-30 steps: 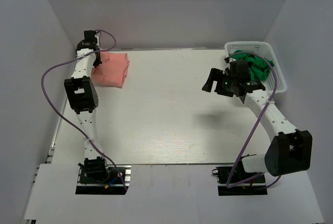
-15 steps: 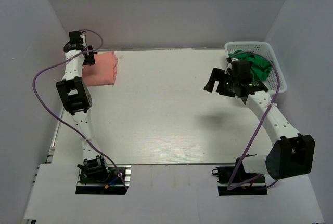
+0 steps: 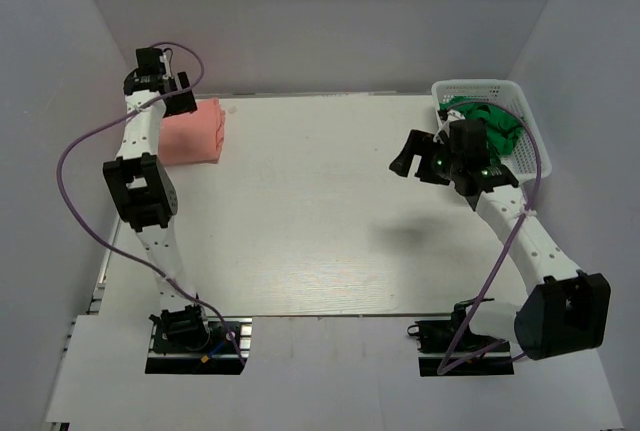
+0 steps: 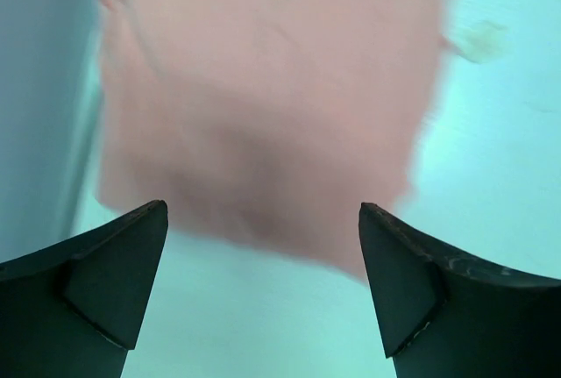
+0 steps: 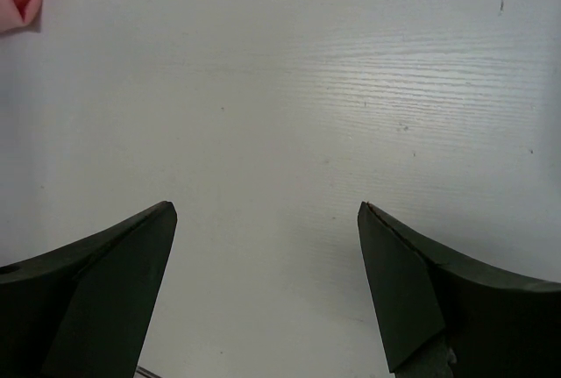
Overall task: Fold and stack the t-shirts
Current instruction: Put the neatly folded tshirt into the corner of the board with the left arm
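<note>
Where the table (image 3: pixel 320 211) reaches its far-left corner, one salmon-pink shirt (image 3: pixel 192 133) is listed, folded into a compact rectangle and laid flat on the table top. The left gripper (image 4: pixel 263 209) is held above that same far-left corner, over the far part of the shirt. Its jaws are seen spread wide in the left wrist view, with nothing between them. The pink cloth is shown beneath them, blurred, and the fingers do not touch it.

Right of the table's centre, the right gripper (image 5: pixel 266 207) is held in the air, clear of the surface. Its jaws are likewise spread wide and nothing is gripped; only table top is seen between them, and a faint shadow is cast on the table nearer its front edge.

At the table's far-right corner, one white lattice basket (image 3: pixel 470 84) is entered. A bright green garment (image 3: pixel 492 114) is bundled inside it, crumpled and unfolded, partly hidden by the right arm.
</note>
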Tool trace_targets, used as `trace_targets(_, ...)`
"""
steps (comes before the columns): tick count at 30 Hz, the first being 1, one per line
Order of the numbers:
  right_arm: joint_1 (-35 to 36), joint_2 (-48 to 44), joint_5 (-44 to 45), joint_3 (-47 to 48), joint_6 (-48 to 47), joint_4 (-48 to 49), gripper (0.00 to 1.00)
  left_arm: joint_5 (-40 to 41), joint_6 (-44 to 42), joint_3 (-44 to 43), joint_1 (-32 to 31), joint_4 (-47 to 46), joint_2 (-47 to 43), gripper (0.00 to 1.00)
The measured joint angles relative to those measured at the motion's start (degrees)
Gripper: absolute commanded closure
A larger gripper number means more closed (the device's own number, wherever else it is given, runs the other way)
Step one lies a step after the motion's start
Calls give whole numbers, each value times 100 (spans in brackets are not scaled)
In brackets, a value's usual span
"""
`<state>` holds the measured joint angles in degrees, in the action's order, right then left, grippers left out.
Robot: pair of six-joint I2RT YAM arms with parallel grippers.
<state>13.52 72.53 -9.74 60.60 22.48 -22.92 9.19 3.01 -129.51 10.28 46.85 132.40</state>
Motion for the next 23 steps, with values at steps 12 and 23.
trace_targets(12,0,-1364,-166,-1224,105,704,10,-903,1891,4367,-3169,-1469,-4579,0)
trace_targets(23,0,-2315,-273,-2507,258,1287,10,-87,2959,7156,-4787,-1513,-6105,0)
